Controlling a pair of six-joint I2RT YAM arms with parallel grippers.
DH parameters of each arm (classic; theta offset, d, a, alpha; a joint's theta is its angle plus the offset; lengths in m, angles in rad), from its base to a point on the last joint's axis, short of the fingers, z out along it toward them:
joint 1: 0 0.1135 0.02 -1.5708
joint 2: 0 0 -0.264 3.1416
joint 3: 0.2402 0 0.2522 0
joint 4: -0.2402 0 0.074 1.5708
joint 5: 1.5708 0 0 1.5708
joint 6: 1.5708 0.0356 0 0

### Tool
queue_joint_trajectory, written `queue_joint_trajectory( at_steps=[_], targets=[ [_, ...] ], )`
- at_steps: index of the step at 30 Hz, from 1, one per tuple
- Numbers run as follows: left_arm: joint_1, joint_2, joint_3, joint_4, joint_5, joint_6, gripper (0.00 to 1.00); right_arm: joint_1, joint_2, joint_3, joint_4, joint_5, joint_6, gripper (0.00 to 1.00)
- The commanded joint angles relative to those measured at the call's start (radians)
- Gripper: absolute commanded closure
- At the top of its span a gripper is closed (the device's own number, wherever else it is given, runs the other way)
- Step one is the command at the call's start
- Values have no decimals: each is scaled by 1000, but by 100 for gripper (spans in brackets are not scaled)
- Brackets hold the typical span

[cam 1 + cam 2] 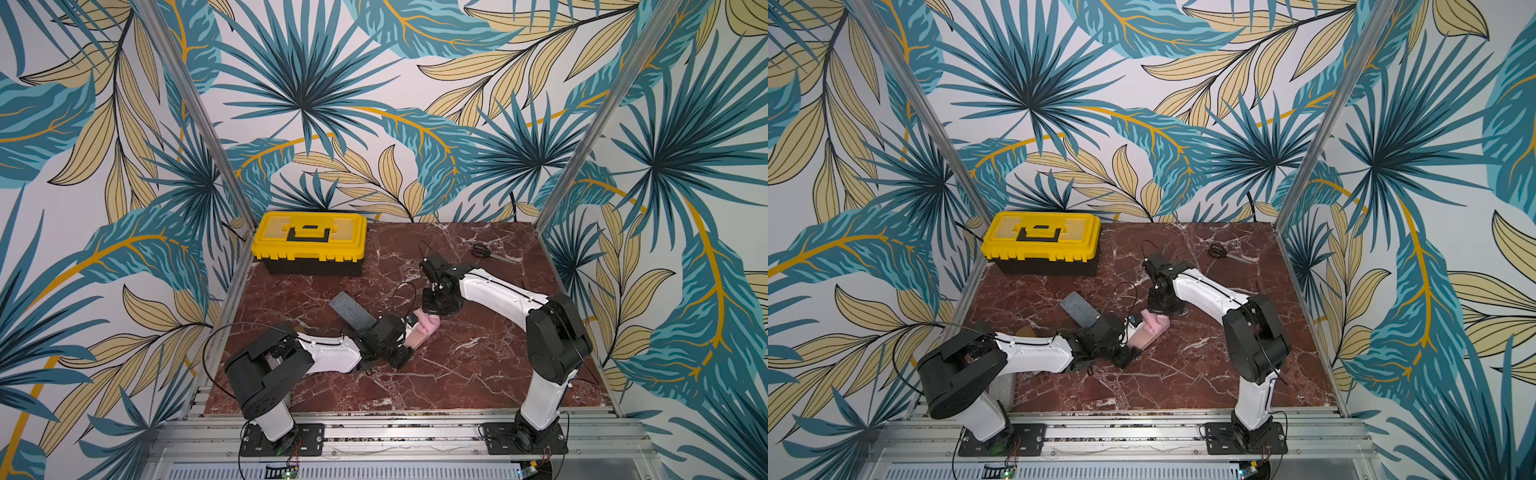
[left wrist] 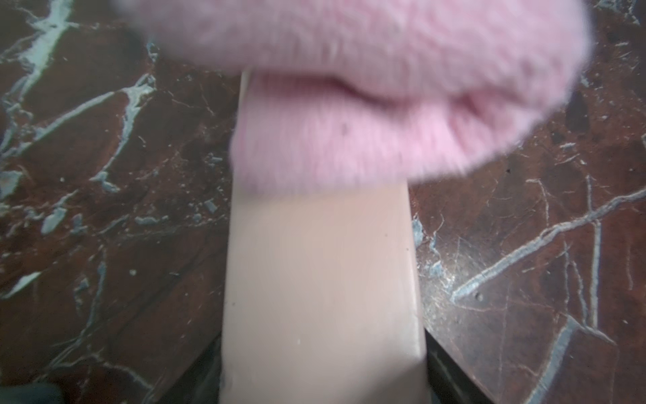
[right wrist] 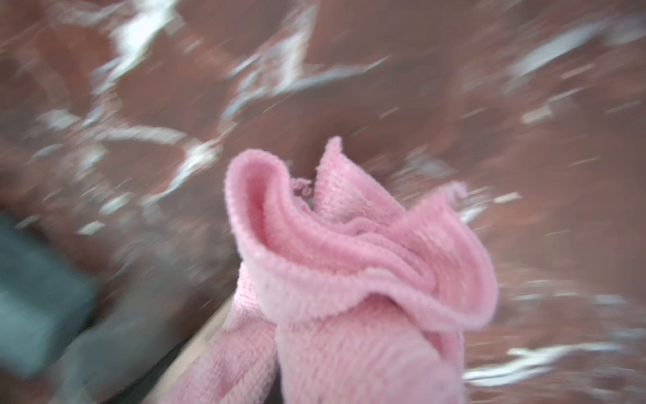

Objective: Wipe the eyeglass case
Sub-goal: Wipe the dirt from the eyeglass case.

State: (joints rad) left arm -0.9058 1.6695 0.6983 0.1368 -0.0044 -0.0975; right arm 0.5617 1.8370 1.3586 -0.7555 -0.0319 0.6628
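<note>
Looking down in both top views: left gripper (image 1: pixel 405 341) grasps the beige eyeglass case (image 1: pixel 417 343) near the middle of the marble table (image 1: pixel 478 374). Right gripper (image 1: pixel 432 312) is clenched on a pink cloth (image 1: pixel 430 323) at the case's far end. Yellow toolbox (image 1: pixel 309 241) back left, scissors (image 1: pixel 482 250) back right.
Left wrist: cloth (image 2: pixel 367 105) covers the case's (image 2: pixel 321 280) outer end.
Right wrist: blurred; cloth (image 3: pixel 349 280) bunched.

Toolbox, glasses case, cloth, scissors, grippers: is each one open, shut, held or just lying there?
toolbox: lid shut, handle folded flat.
eyeglass case: closed, one end clamped by left gripper.
pink cloth: bunched, held by right gripper over the case's other end.
scissors: lying untouched.
left gripper: shut on eyeglass case.
right gripper: shut on pink cloth.
</note>
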Motion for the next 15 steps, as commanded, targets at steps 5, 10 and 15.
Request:
queue_joint_trajectory(
  at_steps=[5, 10, 15],
  targets=[
    [-14, -16, -44, -22, 38, -10, 100, -31, 126, -35, 63, -196, 49, 100],
    [-15, -24, -61, -7, 32, -19, 100, -48, 192, 131, -214, 425, -137, 100],
    [-14, -22, -62, -5, 30, -28, 100, 35, 95, 168, -193, 133, -175, 100]
  ],
)
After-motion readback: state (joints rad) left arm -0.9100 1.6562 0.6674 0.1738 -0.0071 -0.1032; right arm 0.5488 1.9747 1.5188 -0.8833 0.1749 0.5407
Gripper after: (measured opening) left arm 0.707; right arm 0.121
